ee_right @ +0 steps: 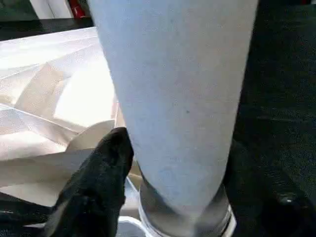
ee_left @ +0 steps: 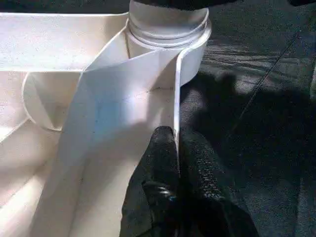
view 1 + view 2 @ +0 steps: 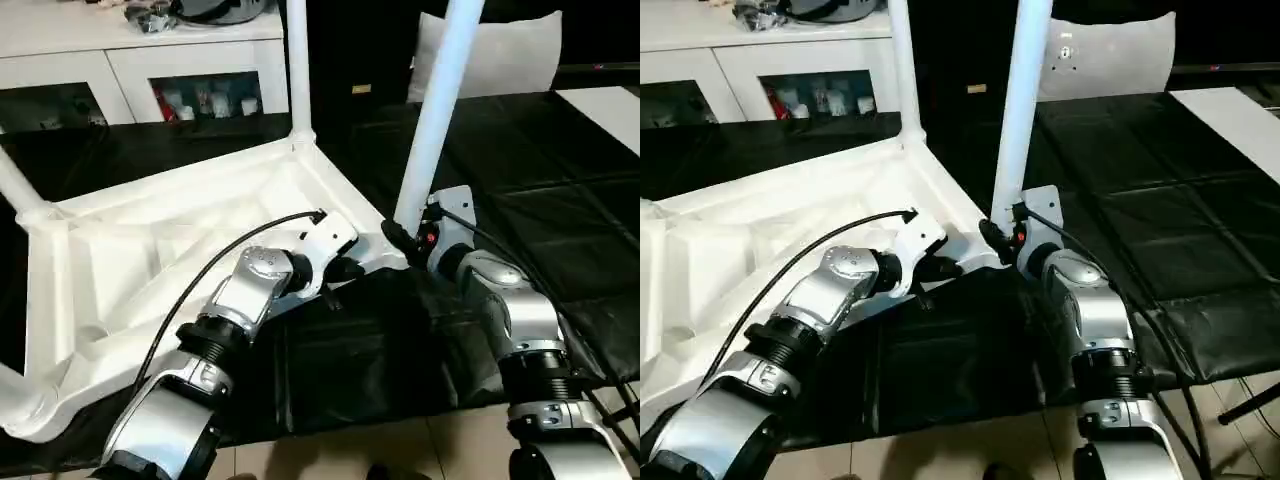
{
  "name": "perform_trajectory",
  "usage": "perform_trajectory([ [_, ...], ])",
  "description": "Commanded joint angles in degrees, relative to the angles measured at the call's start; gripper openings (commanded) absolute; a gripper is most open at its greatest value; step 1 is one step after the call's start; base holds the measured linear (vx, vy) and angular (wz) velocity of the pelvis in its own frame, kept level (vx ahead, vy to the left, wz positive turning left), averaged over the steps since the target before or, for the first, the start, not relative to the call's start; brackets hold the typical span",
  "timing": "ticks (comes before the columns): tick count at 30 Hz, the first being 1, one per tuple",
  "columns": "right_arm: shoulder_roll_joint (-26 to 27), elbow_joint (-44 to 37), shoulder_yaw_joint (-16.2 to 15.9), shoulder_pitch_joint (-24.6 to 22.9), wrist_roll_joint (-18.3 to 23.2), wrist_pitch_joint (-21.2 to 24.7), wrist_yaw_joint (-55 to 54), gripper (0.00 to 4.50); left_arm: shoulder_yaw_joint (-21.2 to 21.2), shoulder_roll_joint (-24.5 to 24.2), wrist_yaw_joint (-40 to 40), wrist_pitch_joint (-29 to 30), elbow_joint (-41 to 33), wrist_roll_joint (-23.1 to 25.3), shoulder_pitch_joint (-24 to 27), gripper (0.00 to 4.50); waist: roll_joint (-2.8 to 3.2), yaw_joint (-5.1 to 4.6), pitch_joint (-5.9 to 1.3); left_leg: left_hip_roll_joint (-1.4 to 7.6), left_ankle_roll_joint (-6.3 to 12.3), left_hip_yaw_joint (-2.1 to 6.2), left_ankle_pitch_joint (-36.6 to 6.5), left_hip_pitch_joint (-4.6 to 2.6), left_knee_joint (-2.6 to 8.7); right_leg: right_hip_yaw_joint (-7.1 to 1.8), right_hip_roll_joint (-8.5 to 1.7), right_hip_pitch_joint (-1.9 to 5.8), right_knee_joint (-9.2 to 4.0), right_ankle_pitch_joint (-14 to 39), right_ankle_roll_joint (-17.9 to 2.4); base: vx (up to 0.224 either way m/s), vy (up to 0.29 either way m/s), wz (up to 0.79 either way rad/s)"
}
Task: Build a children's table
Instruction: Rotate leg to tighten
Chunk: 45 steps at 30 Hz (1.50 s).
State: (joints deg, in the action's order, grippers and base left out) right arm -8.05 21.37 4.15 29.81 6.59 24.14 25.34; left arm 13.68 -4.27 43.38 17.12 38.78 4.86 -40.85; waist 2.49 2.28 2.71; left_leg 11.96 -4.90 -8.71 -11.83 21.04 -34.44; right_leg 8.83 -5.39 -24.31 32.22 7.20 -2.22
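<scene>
i see the children's table (image 3: 170,260) lying upside down on the black-covered work table (image 3: 560,190), its ribbed underside facing up, its top reaching towards the work table's left edge and near edge. two legs stand upright in corner sockets: the far leg (image 3: 297,60) at the far corner, and the near right leg (image 3: 437,110) at the corner closest to my right arm. a third leg (image 3: 15,185) shows at the left corner, cut off by the frame.

left gripper (image 2: 176,148): fingers pressed together, pinching the thin side rim (image 2: 176,98) of the tabletop just beside the near right socket (image 2: 168,37), with one finger on each face of the wall.

right gripper (image 3: 400,240): at the base of the near right leg, just above its socket. in the right wrist view one black finger (image 1: 101,182) lies against the leg's side; the other finger shows on the leg's right side, but i cannot tell whether the jaws are actually clamping it or merely bracketing it.

beyond the work table's far edge stands a white cabinet (image 3: 140,70) with glass doors.
</scene>
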Motion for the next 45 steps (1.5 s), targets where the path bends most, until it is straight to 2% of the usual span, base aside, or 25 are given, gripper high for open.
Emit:
perform_trajectory([
  [1,2.14,-1.89,-4.37,-0.29,2.79,-0.27,5.11,3.22,-0.64,1.17,-0.27,-2.43,-3.59,-1.69,-2.60,0.00,-0.84,0.64,-5.19,0.52,10.05,-0.39,2.34,0.30,2.63,-2.88,-3.00,5.07,-2.23,9.51,-9.90,0.000,0.000,0.00],
  [4,-1.02,-2.36,-4.62,-1.04,3.67,-1.31,9.93,3.49,0.18,-0.66,3.66,-5.33,-3.69,-1.88,-1.65,0.00,-0.91,0.76,-5.08,0.47,9.77,-0.48,0.33,0.29,2.73,-2.88,-3.06,5.25,-2.56,11.88,-9.23,0.000,0.000,0.00],
  [5,-3.88,-2.68,-4.35,-1.58,4.86,-1.49,14.57,3.63,0.68,-2.39,6.99,-5.87,-4.21,-2.39,-0.82,0.00,-0.99,0.88,-4.93,0.44,9.60,-0.55,-0.85,0.25,2.81,-2.88,-3.06,5.32,-2.83,13.21,-8.78,0.000,0.000,0.00],
  [10,-8.82,-3.89,-4.71,-2.94,6.04,-2.28,23.45,4.02,1.57,-5.45,12.22,-8.80,-3.79,-2.57,-0.14,0.00,-0.97,1.34,-4.82,0.58,8.99,-0.60,-2.35,0.13,2.83,-2.91,-3.01,5.14,-3.02,15.20,-8.10,0.000,0.000,0.00],
  [12,-13.66,-4.98,-6.12,-4.35,6.60,-2.70,31.15,4.19,2.30,-7.95,17.61,-11.78,-3.50,-3.03,0.20,0.00,-0.97,1.85,-4.73,0.67,8.46,-0.62,-3.60,-0.01,2.84,-2.87,-3.02,5.00,-3.24,17.04,-7.50,0.000,0.000,0.00],
  [13,-15.59,-5.16,-6.77,-4.72,6.87,-2.82,34.33,4.28,2.76,-8.92,20.06,-13.04,-3.43,-3.24,0.31,0.00,-0.56,2.24,-4.62,0.76,7.97,-0.67,-4.59,-0.03,2.86,-2.95,-3.00,4.92,-3.24,18.30,-7.00,0.000,0.000,0.00],
  [15,-19.07,-5.27,-8.14,-5.28,7.33,-3.79,40.00,4.45,4.16,-10.85,23.79,-14.31,-3.29,-2.81,0.37,0.00,-0.70,2.74,-4.52,0.93,7.59,-0.75,-5.89,-0.20,2.87,-2.94,-2.92,4.67,-3.47,19.72,-6.49,0.000,0.000,0.00],
  [17,-20.16,-5.04,-8.59,-5.30,7.12,-4.31,41.50,4.45,4.90,-11.74,25.75,-15.93,-3.28,-2.61,0.45,0.00,-0.50,3.29,-4.51,0.94,6.73,-0.74,-6.83,-0.36,2.92,-2.89,-2.97,4.50,-3.62,21.12,-6.20,0.000,0.000,0.00],
  [20,-21.68,-3.87,-9.19,-5.18,7.47,-6.92,46.47,4.45,6.95,-14.06,33.43,-19.48,-4.24,-3.29,1.26,0.00,-0.61,3.70,-4.49,0.99,5.80,-0.71,-7.51,-0.43,3.04,-2.91,-3.01,4.45,-3.68,22.12,-6.01,0.000,0.000,0.00],
  [22,-21.99,-4.25,-9.43,-5.38,8.29,-6.78,48.50,4.21,7.28,-14.43,34.81,-20.22,-4.28,-3.42,1.30,0.00,-0.67,4.15,-4.55,1.11,5.78,-0.72,-7.66,-0.60,3.05,-2.99,-3.03,4.36,-3.51,21.70,-6.34,0.000,0.000,0.00],
  [23,-22.43,-4.26,-9.94,-5.64,8.73,-8.79,50.89,4.21,7.65,-14.82,36.75,-21.80,-3.95,-3.82,1.11,0.00,-0.54,4.45,-4.51,1.26,5.70,-0.74,-8.06,-0.83,3.08,-3.05,-3.11,4.15,-3.56,21.88,-6.61,0.000,0.000,0.00],
  [24,-22.43,-4.26,-9.94,-5.64,8.73,-8.79,50.89,4.13,7.65,-14.82,36.75,-21.80,-3.95,-3.82,1.11,0.00,-0.58,4.56,-4.57,1.28,5.65,-0.78,-8.04,-0.86,3.04,-3.15,-3.19,4.18,-3.50,21.59,-6.75,0.000,0.000,0.00],
  [25,-22.80,-4.34,-10.38,-5.75,9.51,-7.68,52.38,4.08,7.70,-14.91,37.72,-22.05,-4.04,-4.26,1.09,0.00,-0.97,4.88,-4.57,1.30,5.47,-0.69,-7.72,-0.77,3.19,-3.17,-3.14,4.39,-3.13,20.98,-7.04,0.000,0.000,0.00],
  [27,-23.15,-4.75,-10.88,-5.91,10.32,-6.71,53.88,3.77,7.95,-15.19,39.14,-22.26,-4.32,-4.73,1.13,0.00,-0.85,5.13,-4.51,1.36,5.56,-0.66,-7.63,-0.70,3.23,-3.19,-3.19,4.43,-3.19,21.28,-6.85,0.000,0.000,0.00],
  [28,-23.51,-5.33,-11.41,-6.18,11.08,-5.92,55.45,3.77,8.30,-15.53,40.22,-22.66,-4.46,-4.87,1.14,0.00,-1.14,5.16,-4.55,1.33,5.59,-0.72,-7.56,-0.70,3.21,-3.21,-3.17,4.48,-3.20,21.31,-6.75,0.000,0.000,0.00],
  [30,-23.72,-5.67,-11.81,-6.32,11.51,-5.40,56.68,3.67,8.52,-15.78,40.79,-23.35,-4.22,-4.77,1.05,0.00,-1.03,5.40,-4.56,1.32,5.50,-0.69,-7.17,-0.62,3.22,-3.27,-3.23,4.47,-3.07,21.32,-6.67,0.000,0.000,0.00],
  [31,-23.81,-5.74,-11.96,-6.36,11.65,-5.22,57.13,3.45,8.55,-15.84,41.00,-23.63,-4.10,-4.73,1.03,0.00,-1.09,5.52,-4.56,1.29,5.43,-0.71,-6.94,-0.56,3.19,-3.32,-3.26,4.48,-3.08,21.27,-6.47,0.000,0.000,0.00],
  [35,-23.91,-5.30,-12.72,-6.18,11.36,-5.08,59.00,3.21,8.21,-15.86,40.77,-24.87,-2.61,-4.39,0.39,0.00,-1.15,5.48,-4.43,1.01,4.87,-0.78,-7.26,-0.49,3.17,-3.07,-3.15,4.45,-3.52,23.97,-5.05,0.000,0.000,0.00],
  [38,-23.87,-4.27,-13.48,-5.83,10.74,-5.72,59.55,2.85,7.79,-15.82,40.56,-25.28,-1.60,-4.21,-0.13,0.00,-1.17,5.39,-4.42,0.86,4.57,-0.78,-7.59,-0.46,3.15,-2.88,-3.05,4.43,-3.78,25.68,-3.94,0.000,0.000,0.00],
  [45,-23.44,-2.76,-14.40,-5.84,10.47,-6.61,59.88,2.30,7.58,-16.01,40.61,-25.32,-1.27,-4.24,-0.10,0.00,-1.23,5.42,-4.51,0.93,4.75,-0.76,-6.93,-0.40,3.13,-2.91,-3.05,4.39,-3.64,24.81,-4.04,0.000,0.000,0.00],
])
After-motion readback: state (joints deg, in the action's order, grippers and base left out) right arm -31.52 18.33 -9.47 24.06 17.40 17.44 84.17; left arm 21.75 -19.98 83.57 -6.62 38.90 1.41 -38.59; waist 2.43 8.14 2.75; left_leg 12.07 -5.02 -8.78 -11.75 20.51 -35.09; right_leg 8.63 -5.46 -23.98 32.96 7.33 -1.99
